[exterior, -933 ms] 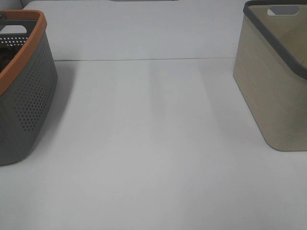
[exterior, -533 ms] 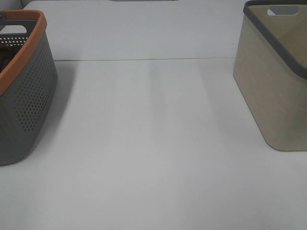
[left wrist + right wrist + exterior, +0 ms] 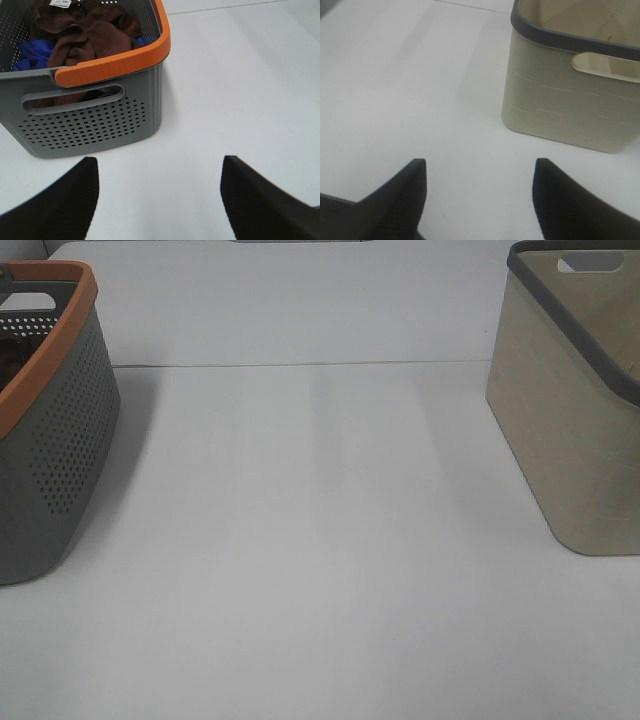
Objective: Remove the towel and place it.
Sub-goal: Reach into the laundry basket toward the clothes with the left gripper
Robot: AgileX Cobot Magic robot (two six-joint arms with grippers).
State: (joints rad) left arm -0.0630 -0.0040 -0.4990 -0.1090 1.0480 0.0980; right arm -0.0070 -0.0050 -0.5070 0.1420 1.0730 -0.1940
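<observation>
I am holding my left fingers [image 3: 57,205] and right fingers [image 3: 387,200] apart and empty, eyeing the soft, light towel [image 3: 85,35] crumpled in the left grey basket [image 3: 115,62], likely best pinched at a raised fold.

towel [image 3: 85,35] in grey basket [image 3: 100,125], pincer [image 3: 159,165] spread wide

bright diffuse light, soft shadows on white table [image 3: 320,540], wrist views slightly soft
</observation>
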